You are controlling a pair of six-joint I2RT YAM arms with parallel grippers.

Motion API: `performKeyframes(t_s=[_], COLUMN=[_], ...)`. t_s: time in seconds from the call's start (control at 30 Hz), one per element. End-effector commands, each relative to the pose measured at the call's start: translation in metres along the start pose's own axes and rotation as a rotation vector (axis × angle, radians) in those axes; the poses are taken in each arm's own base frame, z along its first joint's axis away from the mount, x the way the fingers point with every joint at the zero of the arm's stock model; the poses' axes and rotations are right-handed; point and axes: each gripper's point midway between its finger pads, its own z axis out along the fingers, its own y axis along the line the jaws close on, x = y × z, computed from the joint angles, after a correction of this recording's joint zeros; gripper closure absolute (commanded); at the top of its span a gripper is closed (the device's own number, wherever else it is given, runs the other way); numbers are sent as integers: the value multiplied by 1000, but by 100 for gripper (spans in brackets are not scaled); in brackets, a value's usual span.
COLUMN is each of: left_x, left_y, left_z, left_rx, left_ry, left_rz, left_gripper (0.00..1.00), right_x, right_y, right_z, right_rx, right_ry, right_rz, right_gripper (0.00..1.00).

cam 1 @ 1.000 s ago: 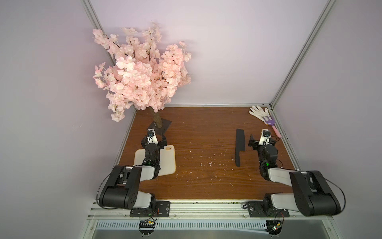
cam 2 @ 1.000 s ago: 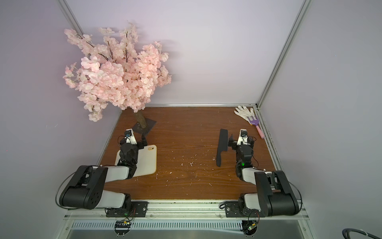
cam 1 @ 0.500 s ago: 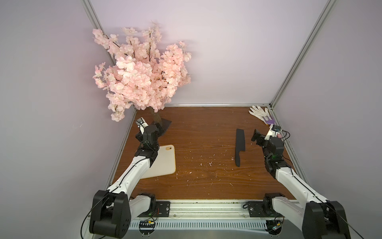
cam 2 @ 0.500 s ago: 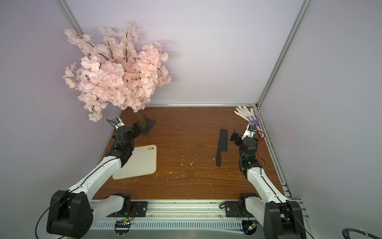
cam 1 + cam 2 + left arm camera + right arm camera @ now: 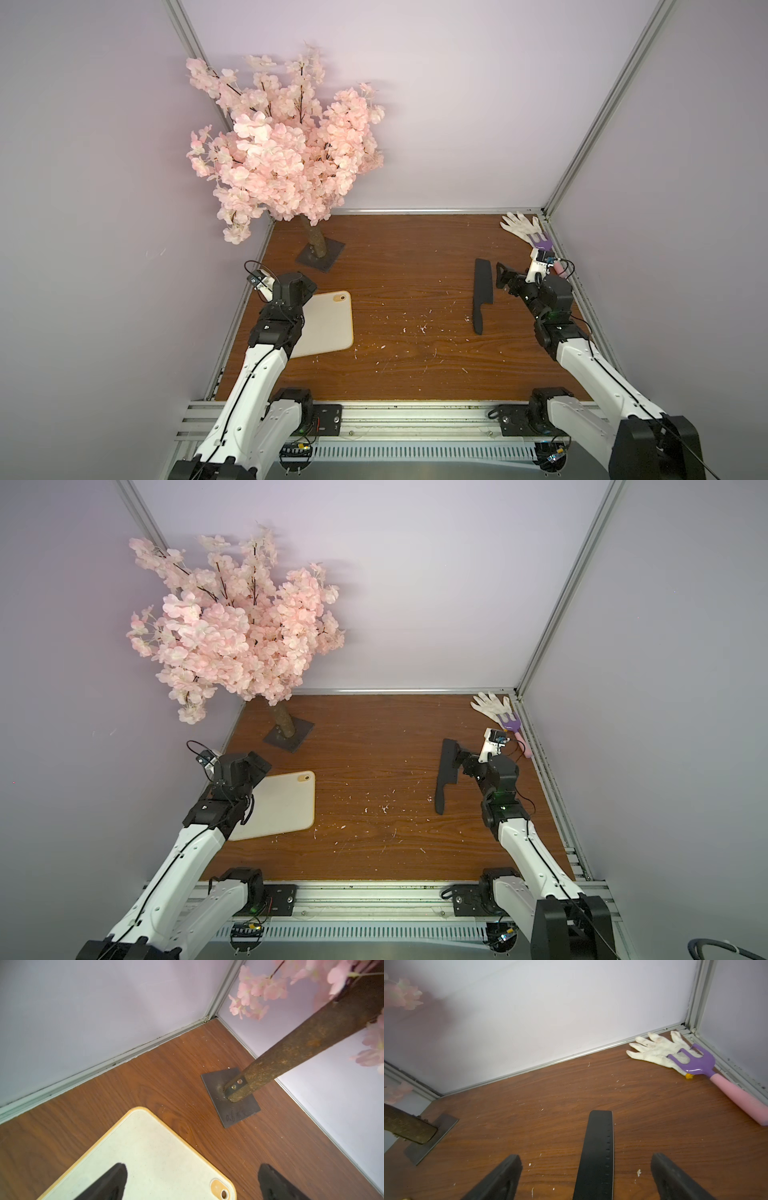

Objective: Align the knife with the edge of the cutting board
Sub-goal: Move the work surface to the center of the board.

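- Brown wood tabletop (image 5: 415, 257) inside lilac walls.
- Knife (image 5: 482, 286) flat on the right side, handle toward the robot, well apart from cutting board (image 5: 328, 328) on the left.
- Right gripper (image 5: 586, 1167) spread wide just by the blade, holding nothing.
- Left gripper (image 5: 193, 1182) spread wide over the board's back edge, holding nothing.
- Blossom tree (image 5: 282, 166) far left; glove (image 5: 519, 224) and rake (image 5: 540, 241) far right.

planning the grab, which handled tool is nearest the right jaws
The black cleaver knife, framed by the open jaws; the purple-pink rake lies farther off.
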Motion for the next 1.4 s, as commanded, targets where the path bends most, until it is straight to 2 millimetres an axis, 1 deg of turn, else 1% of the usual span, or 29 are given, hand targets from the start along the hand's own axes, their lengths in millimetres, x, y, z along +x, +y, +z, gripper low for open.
performKeyframes(t_s=[0.0,0.07,0.17,0.23,0.37,0.5,0.6,0.67,0.7,0.77,0.87,1.0,1.07,1.2,1.37], left_x=[18,22,29,30,19,13,4,-4,-2,4,18,25,26,34,48], left_y=[26,37,62,76,93,124,144,147,147,145,144,144,145,146,146], left_z=[6,13,25,31,42,58,69,77,84,95,106,111,114,120,122], left_rx=[-96,-139,-213,-242,-285,-360,-386,-398,-398,-390,-377,-362,-369,-376,-366], left_ry=[62,75,101,100,82,114,122,125,153,215,286,318,340,410,471], left_rz=[-39,-62,-126,-157,-176,-222,-251,-214,-199,-182,-167,-124,-97,-59,-56], left_gripper=[0,1,0,0,0,0,0,0,0,0,0,0,0,0,0], right_x=[-10,-7,-7,-8,-10,-10,-12,-12,-11,-10,-9,-8,-9,-11,-10], right_y=[26,29,33,34,33,41,39,42,45,47,46,44,49,59,57], right_z=[5,7,9,9,9,7,6,6,5,6,9,8,7,4,5], right_rx=[-127,-148,-167,-170,-163,-207,-200,-215,-231,-246,-234,-220,-252,-304,-288], right_ry=[10,25,33,34,33,34,21,18,19,29,44,46,33,24,29], right_rz=[7,15,15,7,3,6,17,28,35,42,39,38,44,44,29], right_gripper=[0,0,0,0,1,1,0,0,0,1,1,0,0,0,0])
